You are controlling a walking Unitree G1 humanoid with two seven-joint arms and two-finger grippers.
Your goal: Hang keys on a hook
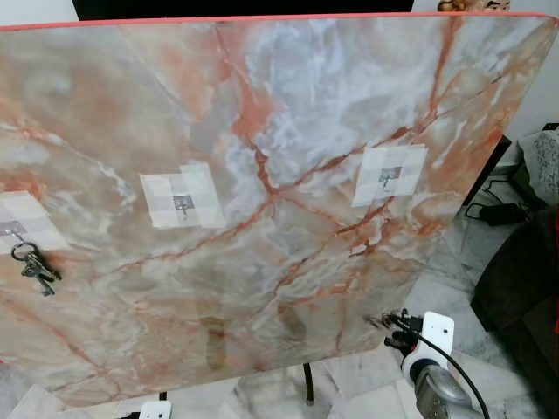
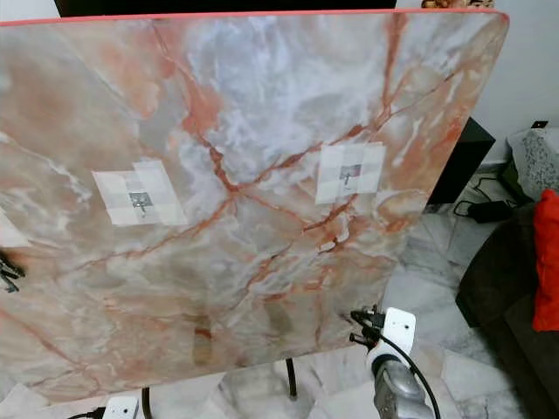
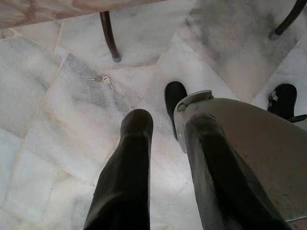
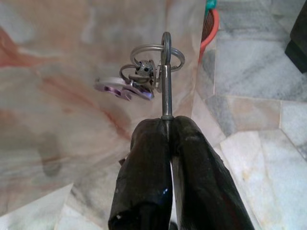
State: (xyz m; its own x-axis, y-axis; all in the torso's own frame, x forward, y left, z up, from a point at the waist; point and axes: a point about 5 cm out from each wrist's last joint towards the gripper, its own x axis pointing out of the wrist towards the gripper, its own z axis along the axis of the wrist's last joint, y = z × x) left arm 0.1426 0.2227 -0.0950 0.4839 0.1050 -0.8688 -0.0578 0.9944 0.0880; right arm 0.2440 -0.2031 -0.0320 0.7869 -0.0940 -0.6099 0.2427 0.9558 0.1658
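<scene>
An upright marble board (image 1: 288, 105) carries three small metal hooks on taped white squares. The left hook (image 1: 12, 230) has a bunch of keys (image 1: 35, 267) hanging from it. The middle hook (image 1: 182, 204) and the right hook (image 1: 390, 177) are bare. My right gripper (image 4: 166, 122) is shut on the shank of a key, with its ring and other keys (image 4: 144, 76) dangling beyond the fingertips. It sits low by the board's lower right corner, well below the right hook (image 2: 348, 175). My left gripper (image 3: 169, 123) hangs open over the floor, where another key bunch (image 3: 101, 80) lies.
The board stands on thin dark legs (image 1: 307, 384) over a marble tile floor (image 3: 57, 124). A dark sofa with a red cushion (image 2: 546, 262) and a black cable (image 1: 493, 212) lie to the right. A red basket rim (image 4: 212, 26) stands beyond the board's edge.
</scene>
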